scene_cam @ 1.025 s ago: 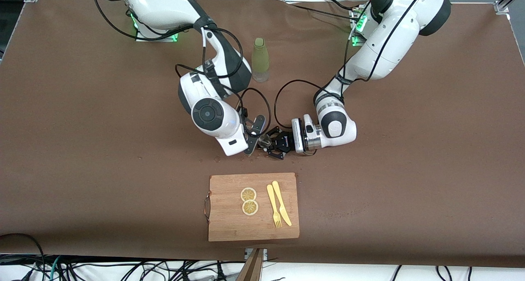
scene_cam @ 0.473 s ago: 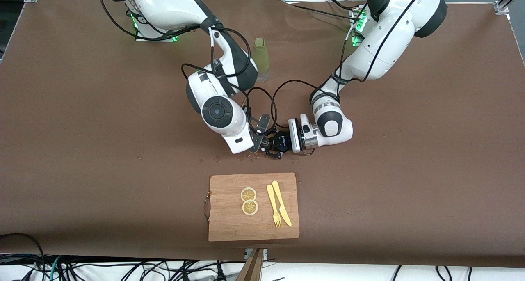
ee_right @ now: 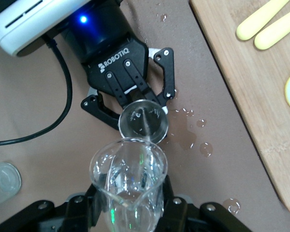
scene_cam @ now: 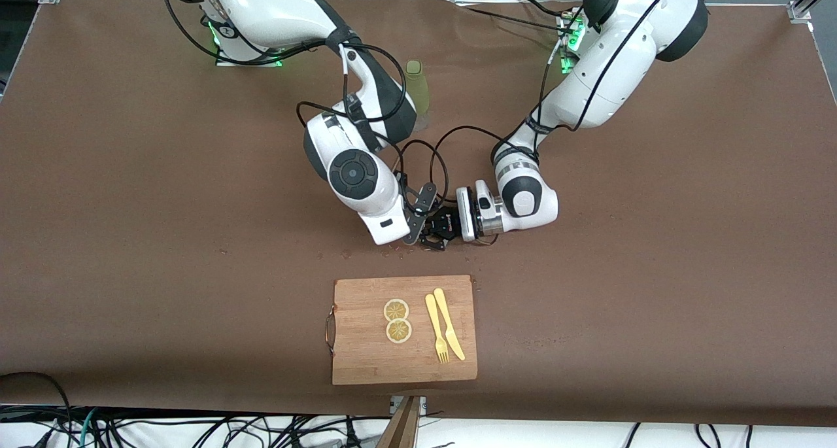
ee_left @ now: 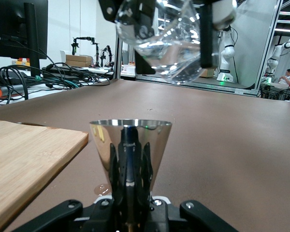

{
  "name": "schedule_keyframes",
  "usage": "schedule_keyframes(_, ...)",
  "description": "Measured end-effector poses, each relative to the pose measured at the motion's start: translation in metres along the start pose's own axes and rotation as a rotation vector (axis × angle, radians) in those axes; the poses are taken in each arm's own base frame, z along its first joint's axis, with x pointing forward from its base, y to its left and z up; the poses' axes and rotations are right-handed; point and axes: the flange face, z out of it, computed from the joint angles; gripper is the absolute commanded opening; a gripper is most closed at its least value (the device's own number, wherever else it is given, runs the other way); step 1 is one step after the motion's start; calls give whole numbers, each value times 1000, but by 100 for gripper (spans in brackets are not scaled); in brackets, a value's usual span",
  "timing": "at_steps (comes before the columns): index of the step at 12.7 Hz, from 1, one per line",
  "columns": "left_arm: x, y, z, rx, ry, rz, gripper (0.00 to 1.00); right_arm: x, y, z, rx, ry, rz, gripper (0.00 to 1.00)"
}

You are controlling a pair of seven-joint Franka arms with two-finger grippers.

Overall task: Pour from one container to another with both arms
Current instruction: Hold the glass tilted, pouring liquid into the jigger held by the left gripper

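Front view: both hands meet over the bare counter, between the olive bottle and the cutting board. The left hand reaches in sideways, low over the counter; the right hand hangs beside it. Both are too crowded here to read, and neither glass cup nor jigger can be made out. The right arm cuts off part of the bottle.

Left wrist view: the left hand is pinched on the waist of the steel jigger, holding it upright with its mouth level. The glass cup hangs tilted above it, liquid pooled toward its lip. The jigger's lower cone is hidden between the fingers.

Right wrist view: the right hand is pinched on the cup, its spout just over the jigger's rim, no stream falling in yet. Droplets already dot the counter beside the board.

The likely failure is spillage: a stream would enter near the rim, so a steeper tilt or slight drift of either hand would send it outside. How full the jigger is cannot be judged.
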Motion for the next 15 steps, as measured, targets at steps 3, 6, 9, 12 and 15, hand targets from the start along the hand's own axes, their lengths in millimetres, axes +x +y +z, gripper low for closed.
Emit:
schedule_keyframes(3, 1, 5, 6, -11, -1, 1, 0, 0, 5, 4, -11, 4, 11, 27)
schedule_keyframes(6, 1, 7, 8, -14, -1, 0, 0, -2, 10, 13, -33, -14, 9, 27)
schedule_keyframes(9, 4, 3, 9, -11, 5, 7, 0, 2, 2, 15, -58, -35, -13, 27)
schedule_keyframes(12, 5, 0, 9, -7, 8, 11, 0, 6, -4, 16, -69, -45, -26, 27)
schedule_keyframes(15, 6, -1, 9, -6, 9, 13, 0, 6, -5, 17, -96, -66, -40, 27)
